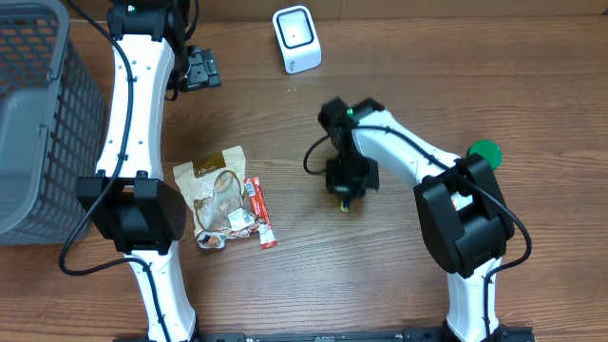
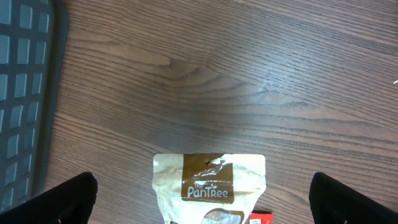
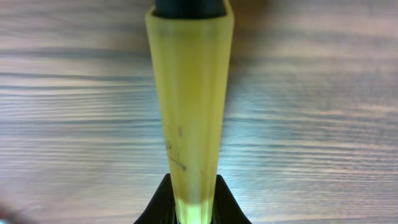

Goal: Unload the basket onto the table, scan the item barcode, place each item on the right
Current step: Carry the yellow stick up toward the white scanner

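Left gripper [image 1: 205, 68]: spread wide, nothing held, kept well apart from the snack pouch [image 1: 217, 195].
Scanner [image 1: 296, 38]: placed at the far edge; a read may be missed if the barcode, not visible here, is turned away.
Right gripper [image 3: 193, 210]: clenched on the yellow tube [image 3: 189, 93], which is located right of the snack pouch.
Slip risk: the yellow tube is pinched at one end, so it may swing or be dropped when raised.
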You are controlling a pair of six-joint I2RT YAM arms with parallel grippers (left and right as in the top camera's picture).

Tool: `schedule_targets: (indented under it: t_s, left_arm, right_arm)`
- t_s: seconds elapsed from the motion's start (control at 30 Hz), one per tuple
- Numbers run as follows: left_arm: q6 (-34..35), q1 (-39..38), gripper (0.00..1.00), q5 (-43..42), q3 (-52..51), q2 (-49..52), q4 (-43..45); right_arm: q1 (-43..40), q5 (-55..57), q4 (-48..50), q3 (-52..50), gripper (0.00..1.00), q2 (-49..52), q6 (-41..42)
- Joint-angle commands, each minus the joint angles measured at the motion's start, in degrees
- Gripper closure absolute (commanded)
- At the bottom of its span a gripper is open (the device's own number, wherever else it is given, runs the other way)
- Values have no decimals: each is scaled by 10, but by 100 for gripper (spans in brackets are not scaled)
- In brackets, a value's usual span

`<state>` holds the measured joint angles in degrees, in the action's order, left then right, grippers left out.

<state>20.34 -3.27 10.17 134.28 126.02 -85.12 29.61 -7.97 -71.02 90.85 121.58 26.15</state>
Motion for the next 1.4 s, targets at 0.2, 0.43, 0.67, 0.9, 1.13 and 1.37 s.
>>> schedule_targets:
  t_s: [0.2,0.43,0.67,0.9,1.13,1.37]
  left_arm:
    - [-13,1,0,7,1,-5,1]
    - [-13,1,0,7,1,-5,1]
    - [-13,1,0,7,1,-5,0]
    - [-13,1,0,7,1,-5,0]
    - [-13,1,0,7,1,-5,1]
    - [-13,1,0,7,1,-5,0]
  right_arm:
    - [-3,-74,-33,203,96,-7,-101]
    - [-26,-172,-40,236,96,-7,-100]
    - [-27,-179,-67,236,96,-7,-169]
    - [-28,-317,-69,236,96,-7,-329]
    - [-28,-388,-69,236,96,-7,-414]
    - [-30,-388,-75,236,96,-7,-414]
